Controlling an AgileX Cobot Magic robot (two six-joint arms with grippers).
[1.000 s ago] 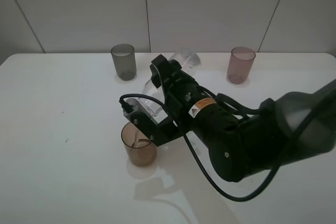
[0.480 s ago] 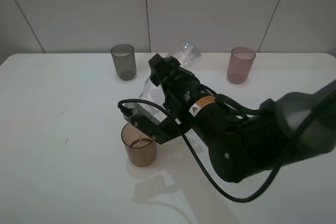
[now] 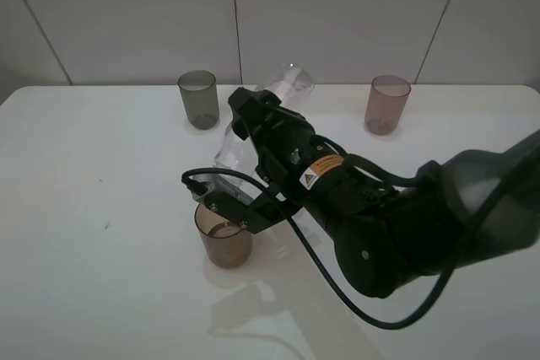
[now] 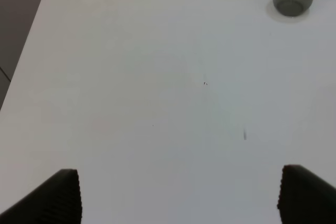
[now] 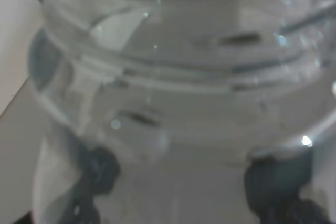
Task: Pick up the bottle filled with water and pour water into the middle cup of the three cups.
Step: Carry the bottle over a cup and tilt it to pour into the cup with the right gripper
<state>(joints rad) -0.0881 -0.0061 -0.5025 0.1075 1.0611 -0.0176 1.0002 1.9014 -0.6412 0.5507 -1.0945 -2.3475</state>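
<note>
The right gripper (image 3: 250,163) is clamped around the bottle (image 3: 229,144), which is tipped steeply, its base up toward 1 o'clock and its mouth down over the far rim of the amber-brown middle cup (image 3: 224,244). That cup stands on the white table (image 3: 84,208) at about 7 o'clock from the table's centre. The smoky grey tumbler (image 3: 198,99) stands at 11 o'clock and the pinkish-mauve tumbler (image 3: 386,104) at 1 o'clock, both well apart from it. The left gripper (image 4: 184,198) hangs wide open over bare tabletop, holding nothing.
</note>
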